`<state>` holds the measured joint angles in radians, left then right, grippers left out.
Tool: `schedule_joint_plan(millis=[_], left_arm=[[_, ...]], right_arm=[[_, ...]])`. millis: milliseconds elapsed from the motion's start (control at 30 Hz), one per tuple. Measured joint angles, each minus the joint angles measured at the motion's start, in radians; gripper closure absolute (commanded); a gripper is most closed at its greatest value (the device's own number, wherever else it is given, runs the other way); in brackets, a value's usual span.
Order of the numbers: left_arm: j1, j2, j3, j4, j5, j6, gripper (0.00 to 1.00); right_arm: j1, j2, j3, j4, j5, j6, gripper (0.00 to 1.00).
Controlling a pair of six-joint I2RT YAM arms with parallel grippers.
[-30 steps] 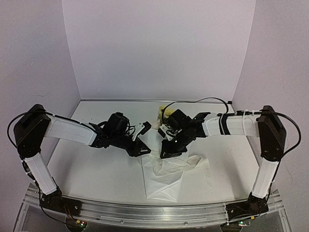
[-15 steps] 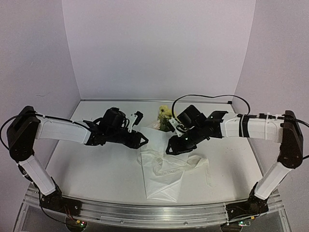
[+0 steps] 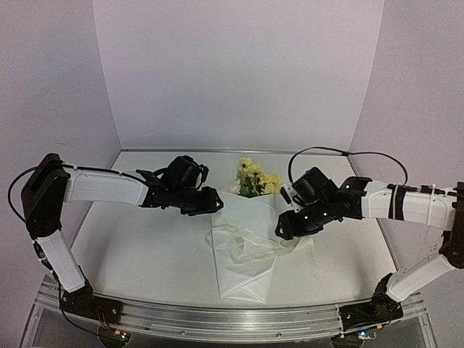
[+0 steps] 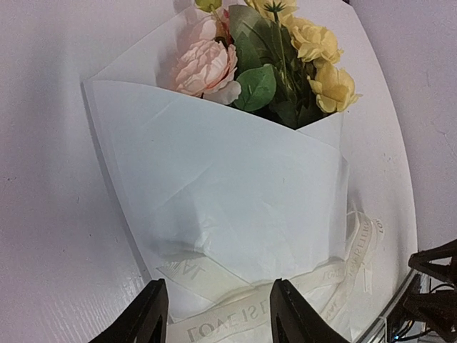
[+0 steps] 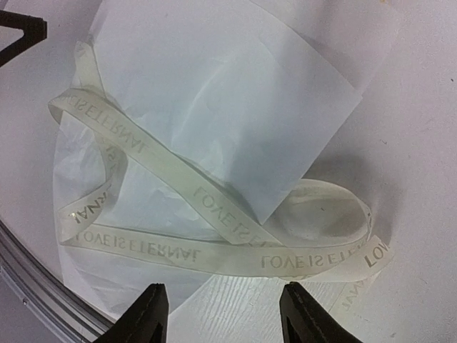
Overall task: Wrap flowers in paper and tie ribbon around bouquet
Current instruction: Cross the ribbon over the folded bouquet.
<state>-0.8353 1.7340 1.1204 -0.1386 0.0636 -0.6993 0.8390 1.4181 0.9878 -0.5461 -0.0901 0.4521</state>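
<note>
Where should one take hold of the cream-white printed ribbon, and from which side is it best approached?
Probably at the loop of the cream-white fabric ribbon that lies on the white table, beside the thin white paper sheet. Come from above, across the strip: it lies flat and floppy, and there no paper would be pinched with it.

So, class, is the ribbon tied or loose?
Loose. The ribbon lies in slack loops across the paper, with no knot showing.
</note>
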Motion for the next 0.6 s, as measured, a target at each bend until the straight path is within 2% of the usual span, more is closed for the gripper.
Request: schedule_joint_plan(millis=[400,600], left_arm=[[-0.020,0.135,0.102,-0.109,-0.091,-0.061,0.53],[-0.023,0.173,0.126,-0.118,-0.094,-0.062,0.63]], right_arm=[[-0.016,-0.084,-0.096,-0.010,0.056,0.006,0.42],[-0.026,-0.108,-0.109,-0.011,0.064,0.007,0.41]])
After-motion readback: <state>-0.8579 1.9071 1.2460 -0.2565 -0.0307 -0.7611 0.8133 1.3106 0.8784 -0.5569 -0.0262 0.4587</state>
